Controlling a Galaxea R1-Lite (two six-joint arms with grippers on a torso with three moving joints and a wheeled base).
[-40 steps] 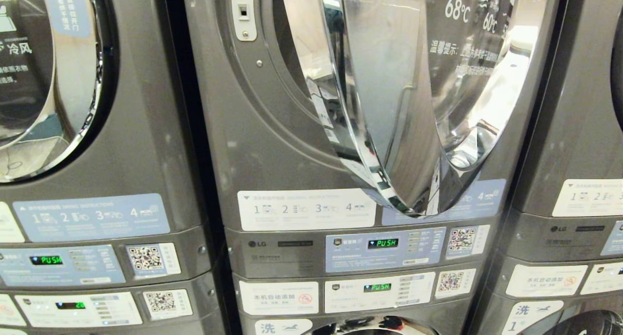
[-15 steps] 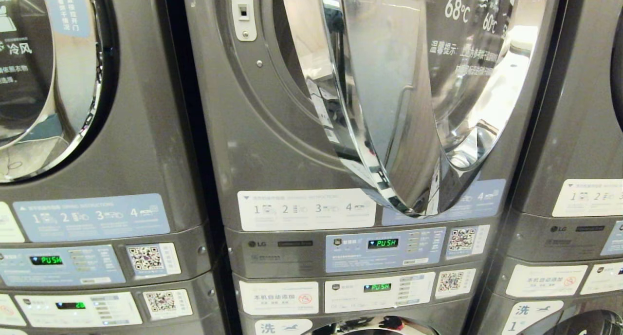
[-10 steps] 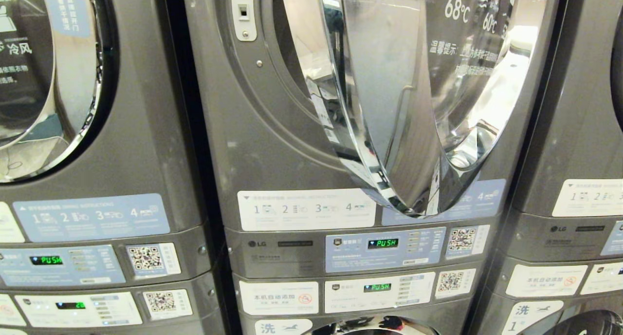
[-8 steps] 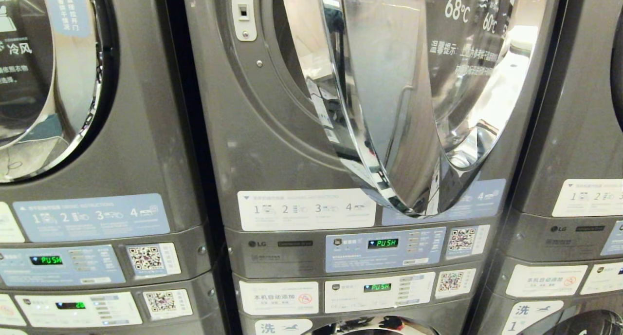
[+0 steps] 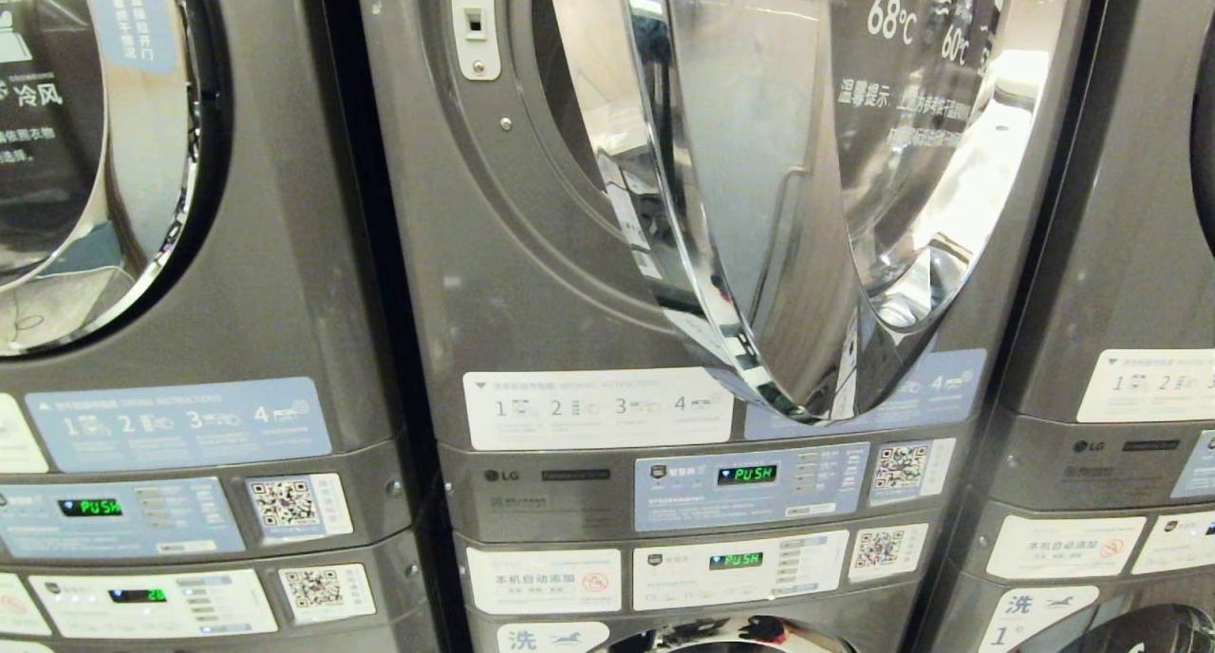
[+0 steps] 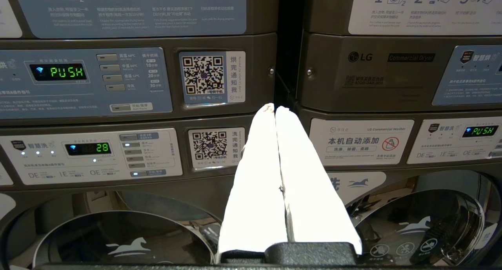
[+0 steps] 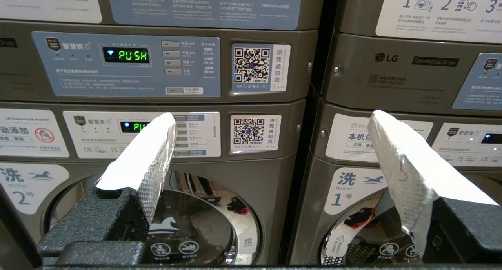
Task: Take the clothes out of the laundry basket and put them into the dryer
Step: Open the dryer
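Observation:
The middle dryer [image 5: 532, 283] is a grey front-loader stacked on a washer. Its round chrome door [image 5: 759, 207] hangs swung out toward me, and a dark strip of the drum opening [image 5: 565, 112] shows behind it. The laundry basket and the clothes are out of view. Neither arm shows in the head view. In the left wrist view my left gripper [image 6: 274, 107] is shut with nothing in it, its white fingers pressed together before the gap between two machines. In the right wrist view my right gripper [image 7: 272, 120] stands wide open and empty, level with the washer panels below the dryer's control panel [image 7: 125, 55].
Matching grey stacks stand close on the left [image 5: 190, 254] and right [image 5: 1120, 254], both with shut doors. Below are washer doors [image 7: 188, 223] and label panels. The open chrome door juts into the space in front of the middle stack.

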